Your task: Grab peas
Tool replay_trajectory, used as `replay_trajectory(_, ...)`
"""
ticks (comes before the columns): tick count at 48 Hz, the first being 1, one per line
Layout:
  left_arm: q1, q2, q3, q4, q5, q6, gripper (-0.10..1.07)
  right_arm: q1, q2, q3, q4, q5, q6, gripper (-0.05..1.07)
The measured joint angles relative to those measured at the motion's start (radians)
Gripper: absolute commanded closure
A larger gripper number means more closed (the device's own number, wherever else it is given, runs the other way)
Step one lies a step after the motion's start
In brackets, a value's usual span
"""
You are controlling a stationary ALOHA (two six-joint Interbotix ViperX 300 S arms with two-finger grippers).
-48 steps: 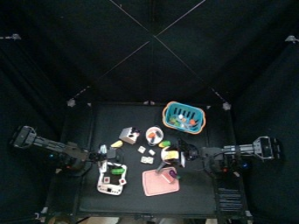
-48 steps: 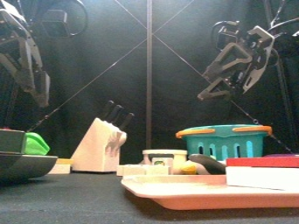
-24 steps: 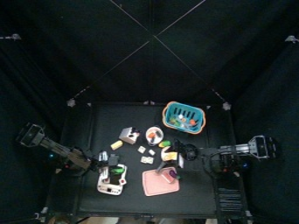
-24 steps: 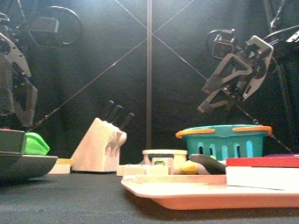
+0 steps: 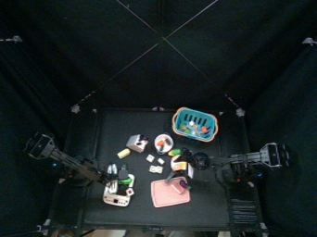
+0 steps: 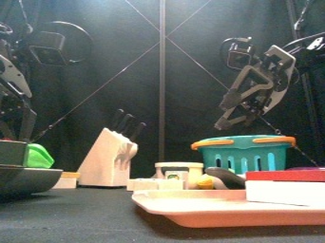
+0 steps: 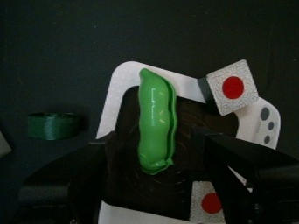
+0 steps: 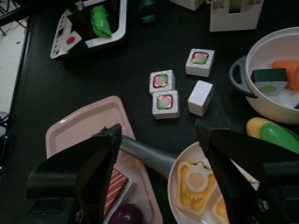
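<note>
Left gripper (image 7: pixel 152 162): jaws spread apart, holding nothing, poised directly over the pea pod with one jaw to each side of it.
Pea pod (image 7: pixel 155 131): bright green, lying lengthwise on the white tray (image 7: pixel 121 96); not touched by either jaw as far as the left wrist view shows.
Tray's neighbours: white sushi blocks with red dots (image 7: pixel 232 86) at its edge, a dark green ring (image 7: pixel 52 124) on the table beside it.
Right gripper (image 8: pixel 158 166): jaws apart and empty, hanging by the white pan with the yellow food, well away from the pod.
Progress: approach looks finished; lowering, closing on the pod and lifting remain.
Risk: the pod's smooth, rounded skin may slip from the grip.
</note>
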Motion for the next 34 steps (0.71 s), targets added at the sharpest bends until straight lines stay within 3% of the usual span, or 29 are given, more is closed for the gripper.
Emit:
replay_trajectory(16,0.000,0.035,0.000,0.000,-0.002,0.000,0.03,0.000,0.025,-0.005,-0.002,0.000,-0.002,0.04)
replay_trajectory(34,0.000,0.035,0.000,0.008,-0.003,0.000,0.29,-0.003,0.032,-0.011,-0.002,0.000,-0.002,0.04)
